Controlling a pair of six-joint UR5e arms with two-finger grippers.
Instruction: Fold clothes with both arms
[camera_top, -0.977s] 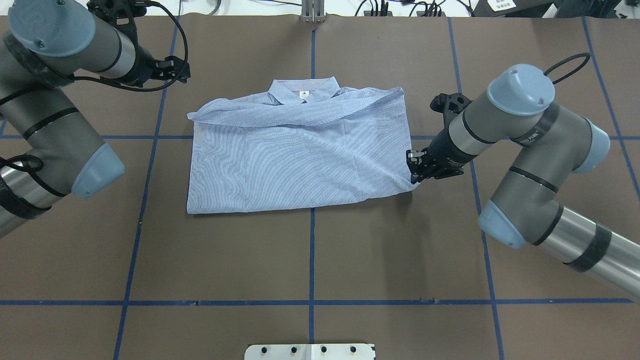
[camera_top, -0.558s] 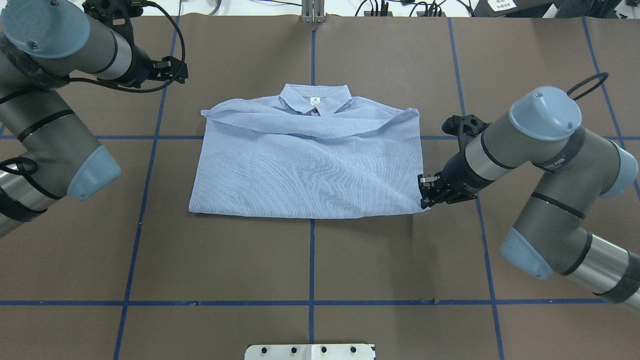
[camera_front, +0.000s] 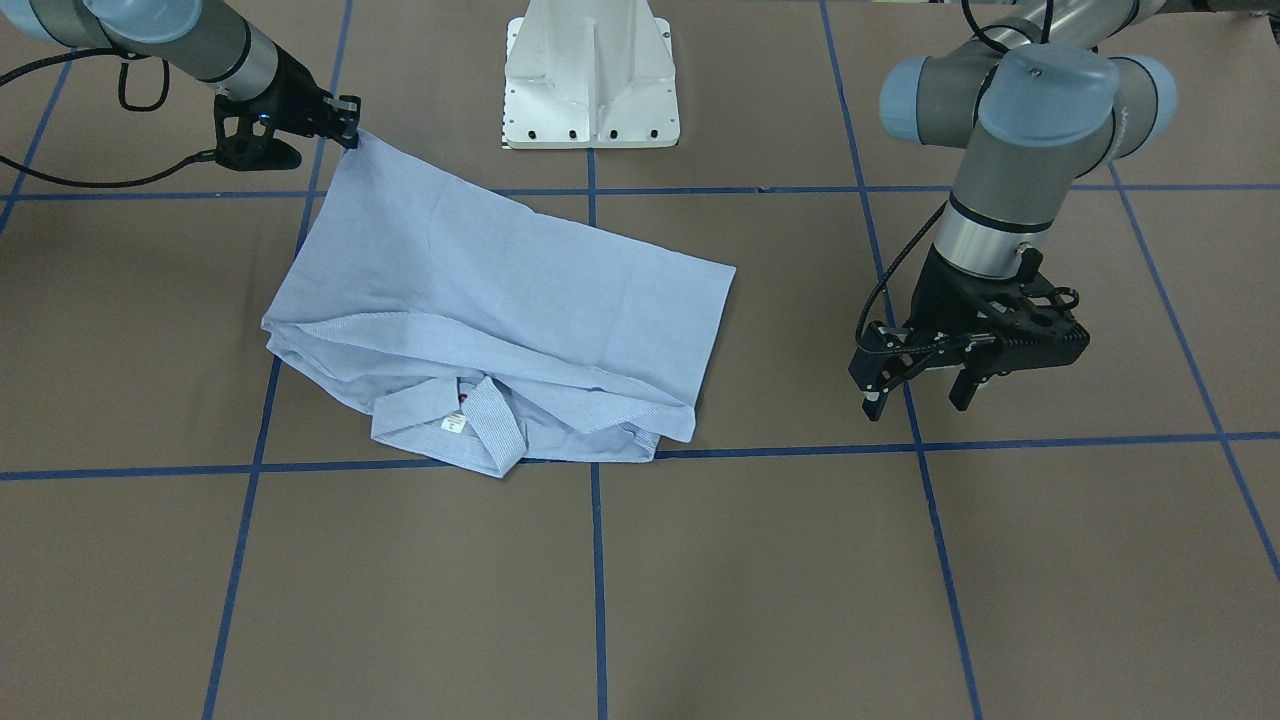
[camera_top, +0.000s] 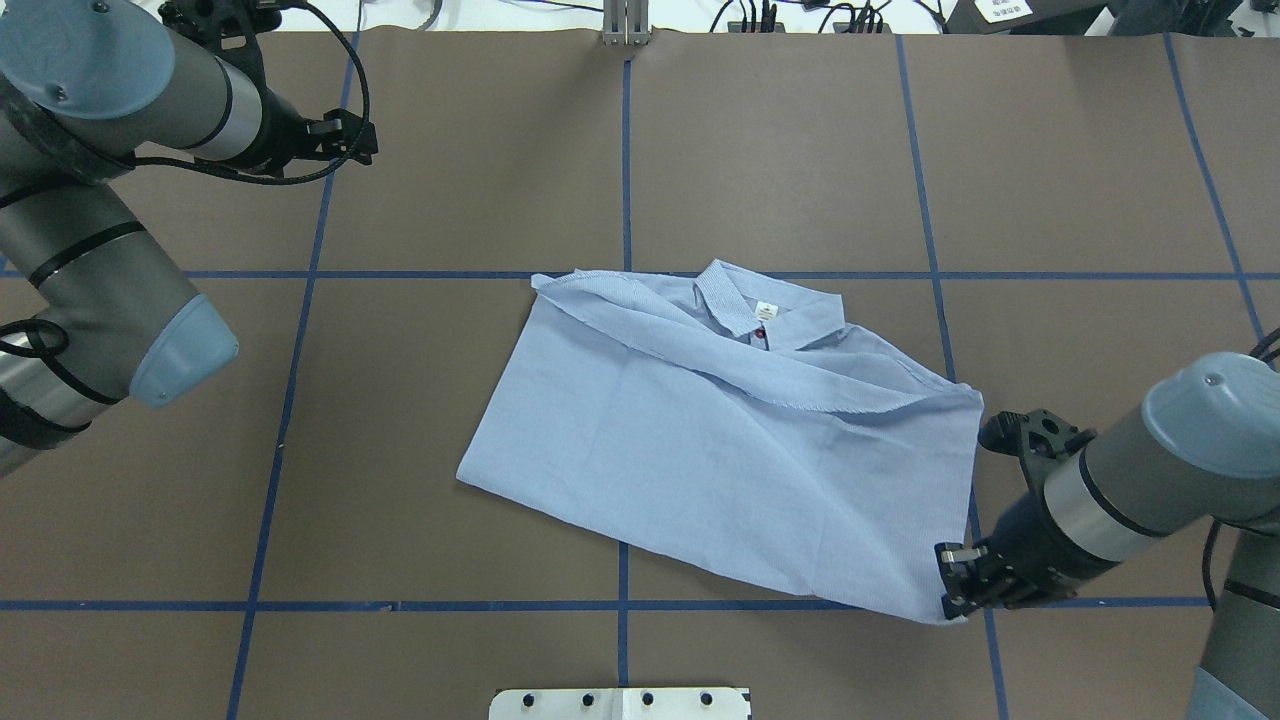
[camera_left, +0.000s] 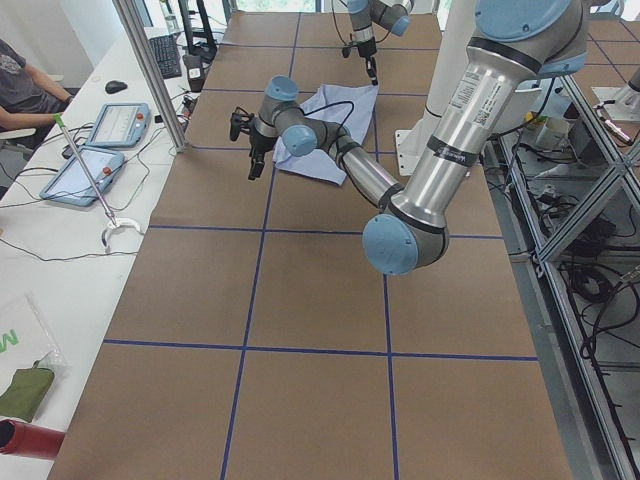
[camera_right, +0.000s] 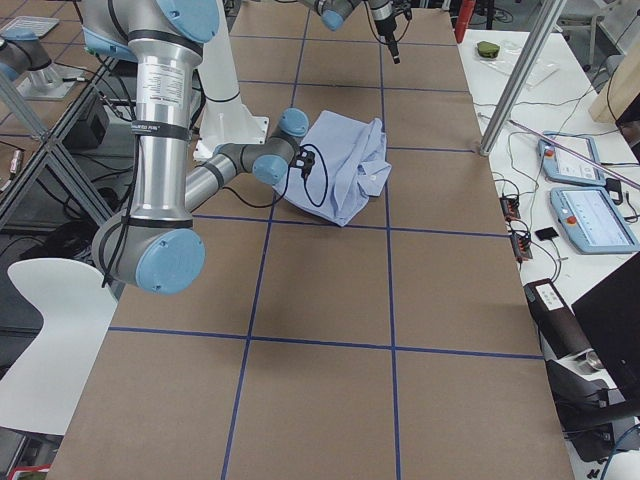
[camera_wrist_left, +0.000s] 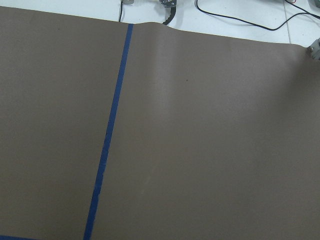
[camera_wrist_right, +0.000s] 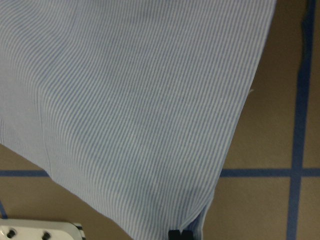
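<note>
Where the shirt (camera_top: 720, 450) lies: folded, skewed across the brown desk (camera_top: 480, 150), collar (camera_top: 765, 315) away from the robot.
Right claw (camera_top: 955, 592): clamped on the shirt's corner nearest the robot, low over the desk.
Left claw (camera_front: 916, 402): fingers apart, well apart from the shirt.

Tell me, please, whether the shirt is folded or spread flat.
Folded: the shirt forms a short rectangle, with a fabric layer doubled across below the collar.

You're looking at a soft, finely striped cloth shirt (camera_top: 720, 470) on a matt brown table cover (camera_top: 450, 150), probably paper.
</note>
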